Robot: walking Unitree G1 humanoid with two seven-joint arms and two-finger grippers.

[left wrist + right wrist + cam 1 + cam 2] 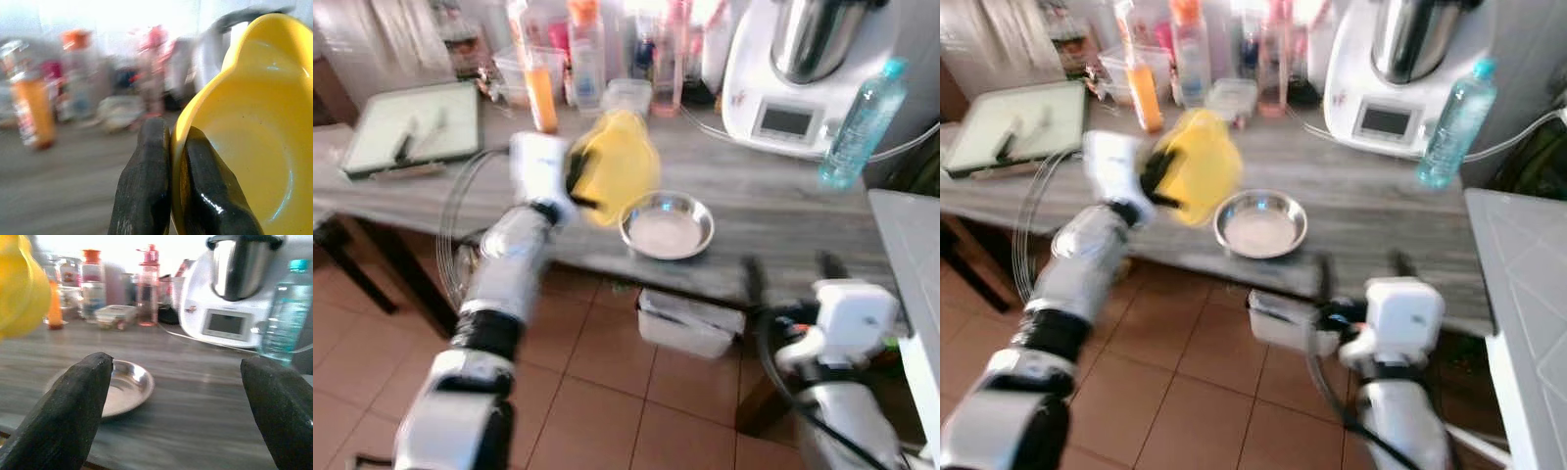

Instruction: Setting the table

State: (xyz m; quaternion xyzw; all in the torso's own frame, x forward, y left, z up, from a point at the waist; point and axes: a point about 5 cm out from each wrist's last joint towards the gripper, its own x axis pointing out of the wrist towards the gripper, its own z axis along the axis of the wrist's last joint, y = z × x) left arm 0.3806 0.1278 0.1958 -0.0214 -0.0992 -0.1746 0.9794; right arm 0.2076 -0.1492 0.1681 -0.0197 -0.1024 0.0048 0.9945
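Bowl (617, 166) in left gripper (576, 186)

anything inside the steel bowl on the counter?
The steel bowl looks empty, its bare base showing. The yellow bowl, gripped by the left gripper, covers a sliver of its far-left rim.

Left gripper (576, 186) raised, jaws clamped; right gripper (788, 266) also raised, jaws spread wide

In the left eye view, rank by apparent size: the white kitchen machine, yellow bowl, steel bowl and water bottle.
1. White kitchen machine, plainly the largest.
2. Yellow bowl, though it is held up nearer the camera in the left tool, so its look is inflated.
3. Steel bowl, close to the yellow one.
4. Water bottle, the slimmest.
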